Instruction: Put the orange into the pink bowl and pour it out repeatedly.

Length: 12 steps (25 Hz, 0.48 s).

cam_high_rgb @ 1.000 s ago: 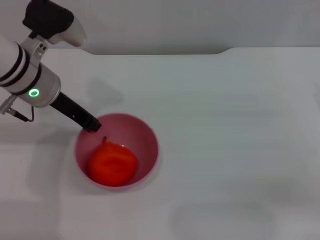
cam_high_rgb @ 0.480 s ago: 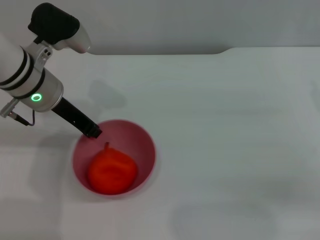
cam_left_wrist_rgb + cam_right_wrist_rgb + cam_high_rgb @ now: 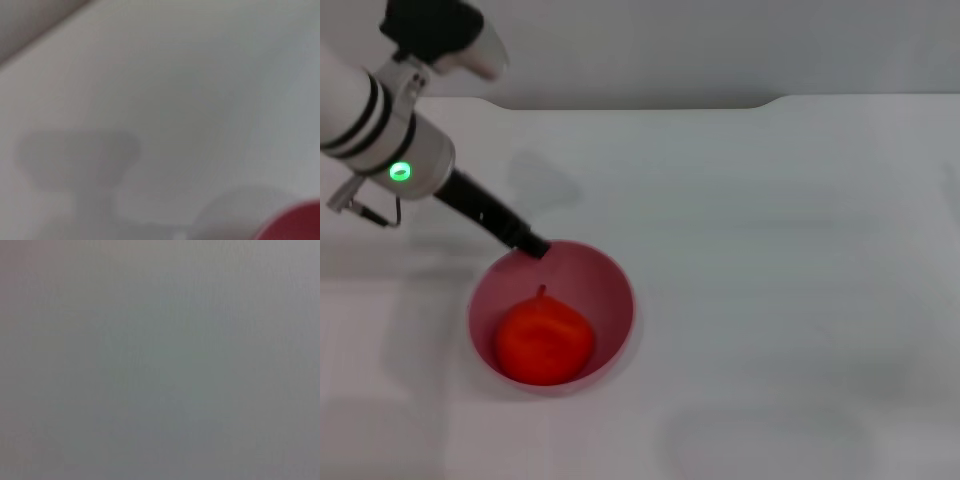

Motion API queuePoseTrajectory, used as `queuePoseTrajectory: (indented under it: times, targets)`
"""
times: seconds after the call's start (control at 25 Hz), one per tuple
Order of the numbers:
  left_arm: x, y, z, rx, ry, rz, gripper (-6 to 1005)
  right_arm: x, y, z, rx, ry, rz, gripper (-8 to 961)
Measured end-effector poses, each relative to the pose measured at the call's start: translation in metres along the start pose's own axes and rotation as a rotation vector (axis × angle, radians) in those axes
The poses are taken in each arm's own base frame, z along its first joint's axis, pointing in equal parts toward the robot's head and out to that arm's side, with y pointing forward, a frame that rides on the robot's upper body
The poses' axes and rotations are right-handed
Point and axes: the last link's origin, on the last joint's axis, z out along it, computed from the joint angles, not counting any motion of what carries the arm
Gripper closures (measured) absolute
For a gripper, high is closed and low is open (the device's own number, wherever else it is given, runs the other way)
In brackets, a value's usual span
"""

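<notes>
The pink bowl (image 3: 610, 285) stands upright on the white table, left of centre in the head view. The orange (image 3: 545, 340) lies inside it on the bottom, stem up. My left gripper (image 3: 532, 245) reaches down from the upper left as a thin dark tip that sits right at the bowl's far rim. It is opening to let go of the rim. In the left wrist view only a sliver of the pink bowl (image 3: 297, 225) shows at one corner. My right gripper is out of view, and its wrist view shows plain grey.
The white table (image 3: 770, 250) stretches wide to the right of the bowl. Its far edge (image 3: 650, 105) runs across the top of the head view, with a small step at the right.
The left arm's tip has shifted right along the bowl's far rim. The bowl slid slightly toward me and then stayed put, and the orange stays inside.
</notes>
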Motion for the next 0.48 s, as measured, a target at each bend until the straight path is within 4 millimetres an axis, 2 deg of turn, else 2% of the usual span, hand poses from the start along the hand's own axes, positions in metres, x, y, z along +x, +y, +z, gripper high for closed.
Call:
queuePoseTrajectory:
  times: [0.12, 0.2, 0.24, 0.28, 0.36, 0.4, 0.44, 0.48]
  targets:
    - [0.004, 0.000, -0.005, 0.005, 0.022, 0.003, 488, 0.001, 0.000, -0.001, 0.005, 0.004, 0.004, 419]
    - [0.022, -0.005, -0.034, 0.030, 0.161, 0.005, 416, 0.001, -0.001, -0.001, 0.009, 0.004, 0.005, 419]
    - [0.022, -0.005, -0.034, 0.030, 0.161, 0.005, 382, 0.001, -0.001, -0.001, 0.010, 0.004, 0.004, 420]
    - [0.031, -0.006, -0.049, 0.006, 0.271, 0.008, 349, 0.002, -0.001, -0.001, 0.010, 0.004, 0.004, 420]
    - [0.037, -0.006, -0.060, -0.031, 0.387, 0.023, 282, 0.002, -0.001, -0.001, 0.012, 0.004, 0.004, 420]
    - [0.041, -0.005, -0.068, -0.067, 0.500, 0.046, 249, 0.002, -0.001, -0.002, 0.013, 0.003, 0.003, 420]
    - [0.041, -0.005, -0.068, -0.067, 0.500, 0.046, 245, 0.001, -0.001, -0.002, 0.016, 0.001, 0.004, 420]
    - [0.044, -0.003, -0.075, -0.114, 0.657, 0.076, 240, 0.001, -0.002, -0.002, 0.022, -0.002, 0.005, 420]
